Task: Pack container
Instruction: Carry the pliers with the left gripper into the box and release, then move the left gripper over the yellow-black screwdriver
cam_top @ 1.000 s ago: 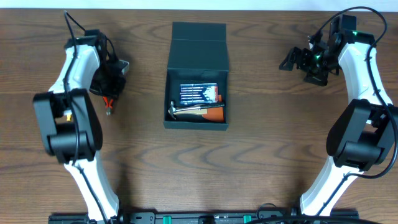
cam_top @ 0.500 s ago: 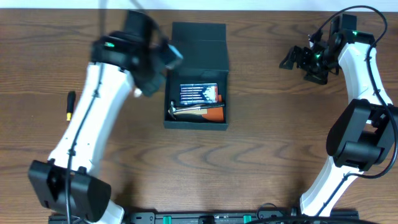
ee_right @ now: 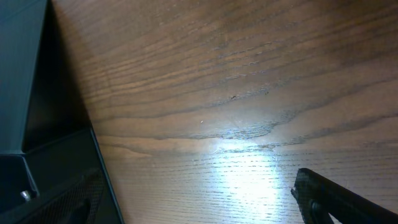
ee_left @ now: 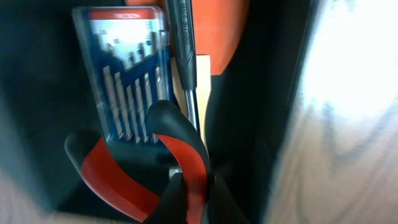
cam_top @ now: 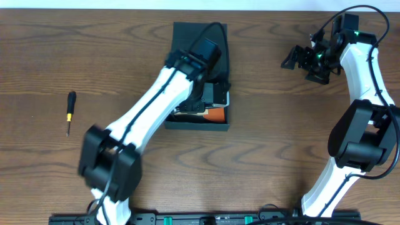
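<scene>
Swung in from the left of the table (cam_top: 269,169), the left arm (cam_top: 156,103) now reaches over the open box (cam_top: 197,124) at far middle, left gripper (ee_left: 194,199) clamped on pliers (ee_left: 183,146), while the right gripper (cam_top: 299,67) hangs wide open and empty.

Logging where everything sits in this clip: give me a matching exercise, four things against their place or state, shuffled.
1. screwdriver
2. left claw
3. right claw
4. blue bit-set case

A. inside the container
B. lying alone on the table
C. open, away from the container
D. shut on the pliers over the container

Pairs: 1-B, 2-D, 3-C, 4-A
</scene>
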Action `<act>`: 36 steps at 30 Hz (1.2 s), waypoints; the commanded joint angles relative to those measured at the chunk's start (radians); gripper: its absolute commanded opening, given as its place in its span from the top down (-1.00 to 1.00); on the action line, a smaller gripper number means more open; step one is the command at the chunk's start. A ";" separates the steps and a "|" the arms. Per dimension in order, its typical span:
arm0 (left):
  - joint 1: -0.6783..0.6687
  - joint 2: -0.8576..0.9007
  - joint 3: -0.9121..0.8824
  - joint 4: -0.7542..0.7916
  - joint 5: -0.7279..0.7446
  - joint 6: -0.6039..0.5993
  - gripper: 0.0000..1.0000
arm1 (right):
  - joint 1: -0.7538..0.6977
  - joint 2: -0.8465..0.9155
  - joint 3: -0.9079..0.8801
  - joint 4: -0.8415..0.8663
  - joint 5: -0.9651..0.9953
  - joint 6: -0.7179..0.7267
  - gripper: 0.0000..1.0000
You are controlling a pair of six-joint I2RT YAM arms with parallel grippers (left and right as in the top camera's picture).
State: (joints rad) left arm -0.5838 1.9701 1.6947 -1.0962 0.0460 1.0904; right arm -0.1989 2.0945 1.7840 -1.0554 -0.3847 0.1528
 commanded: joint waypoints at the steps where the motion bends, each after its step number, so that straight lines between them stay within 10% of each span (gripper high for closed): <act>1: 0.009 0.080 -0.009 0.027 -0.047 0.069 0.88 | 0.011 0.011 0.001 -0.003 0.003 0.007 -0.98; 11: 0.009 0.146 -0.006 0.096 -0.145 0.041 0.53 | 0.010 0.011 0.000 -0.019 0.004 0.007 -0.98; 15: 0.012 0.120 0.032 0.096 -0.148 -0.140 -0.47 | 0.010 0.011 0.001 -0.018 0.004 0.007 -0.99; 18: 0.025 0.080 0.078 0.090 -0.145 -0.318 -0.67 | 0.011 0.011 0.000 -0.015 0.004 0.007 -0.99; 28: 0.109 -0.275 0.129 -0.030 -0.151 -0.520 -0.22 | 0.011 0.011 0.001 -0.011 0.004 0.007 -0.98; 36: 0.459 -0.387 0.124 -0.193 -0.159 -0.692 -0.02 | 0.011 0.011 0.001 -0.009 0.004 0.007 -0.98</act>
State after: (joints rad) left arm -0.2268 1.5517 1.8301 -1.2552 -0.1017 0.5053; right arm -0.1989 2.0945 1.7840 -1.0657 -0.3843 0.1528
